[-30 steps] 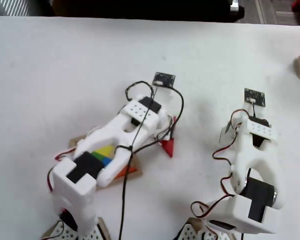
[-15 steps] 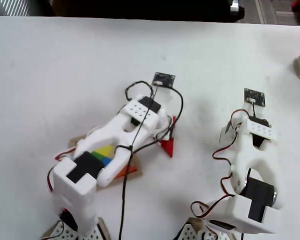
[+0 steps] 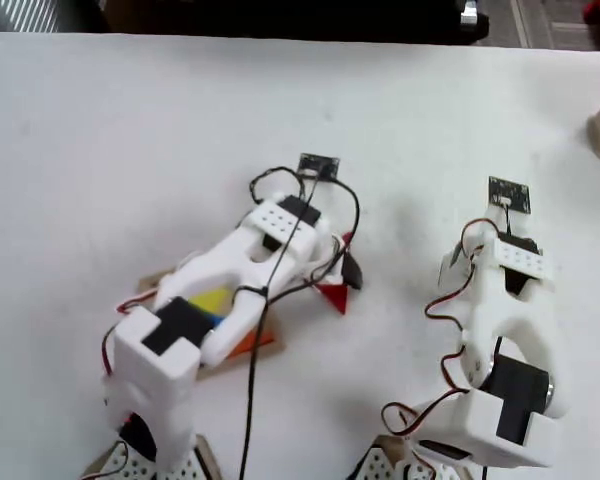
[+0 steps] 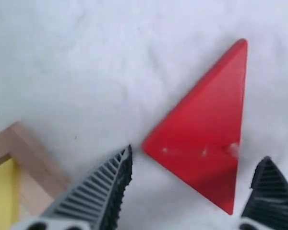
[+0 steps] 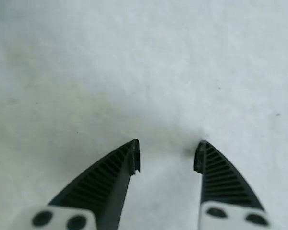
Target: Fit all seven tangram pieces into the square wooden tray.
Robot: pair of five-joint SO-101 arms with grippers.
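White desk [image 3: 130, 120] | square wooden tray [image 3: 152, 285], lower left, judged partly filled | red triangular tangram piece [image 3: 332, 295] lies outside, centre frame | left pincer [image 4: 197, 158] apart, flanking it | right pincer [image 5: 167, 148] apart, empty

No text, label, number or sign can be read on the red triangle [image 4: 204, 139], wooden tray [image 4: 32, 162] or table [image 3: 130, 120].

High camera over table [image 3: 130, 120], wrist cameras close above it, red triangle [image 4: 201, 139] probably shared.
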